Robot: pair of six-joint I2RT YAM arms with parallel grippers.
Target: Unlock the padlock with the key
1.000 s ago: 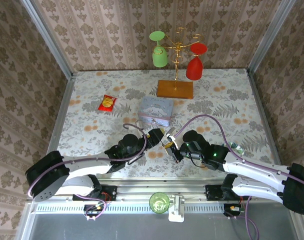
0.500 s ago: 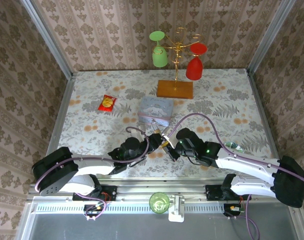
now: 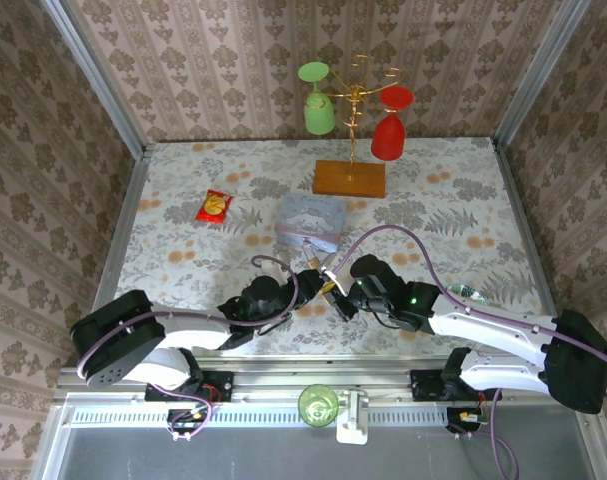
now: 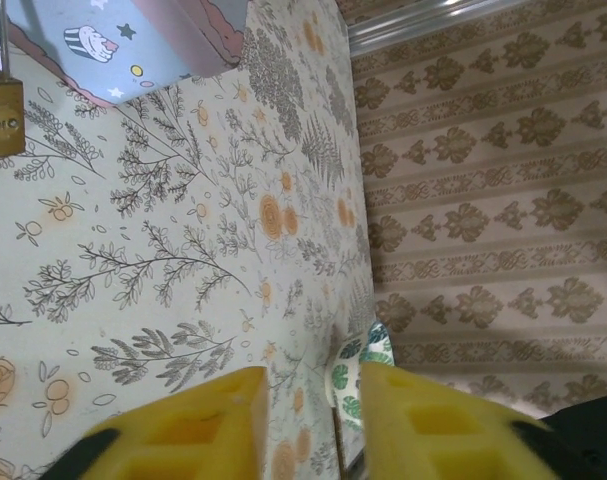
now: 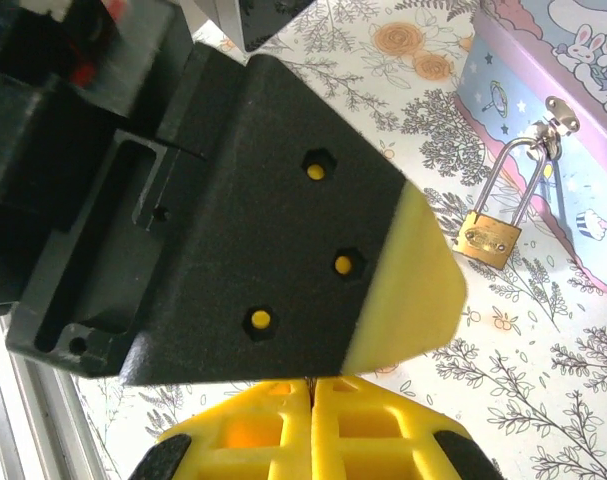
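While left arm (image 3: 183, 328) and right arm (image 3: 483, 325) stretch up from the bottom edge of the top view, one green cup (image 3: 318, 404) sits lowest, at the metal rail (image 3: 313, 372) between their bases. Two grippers meet at frame centre. Left gripper (image 4: 311, 388): narrowly parted, nothing seen in the gap. Right gripper (image 5: 311, 392): pressed tight together, anything pinched there too small to tell. One round leaf-print disc (image 3: 469, 293) lies right of centre, beside the right arm.

One padlock (image 5: 488, 240), brass body and silver shackle, hangs from the clasp (image 5: 553, 115) of one pale blue tin (image 3: 310, 222) just above the grippers. It shows upper right in the right wrist view and in the upper left corner of the left wrist view. One red-and-yellow snack packet (image 3: 215, 206) lies left of the tin, well apart. One gold rack (image 3: 353, 100) on a wooden base (image 3: 350, 178) stands top centre, holding two upside-down glasses: one green glass (image 3: 317, 112), one red glass (image 3: 386, 135).

Surface: floral tablecloth (image 3: 183, 260), orange blooms, grey leaves. Room: brown damask wallpaper (image 3: 183, 70) on three sides, metal corner posts.
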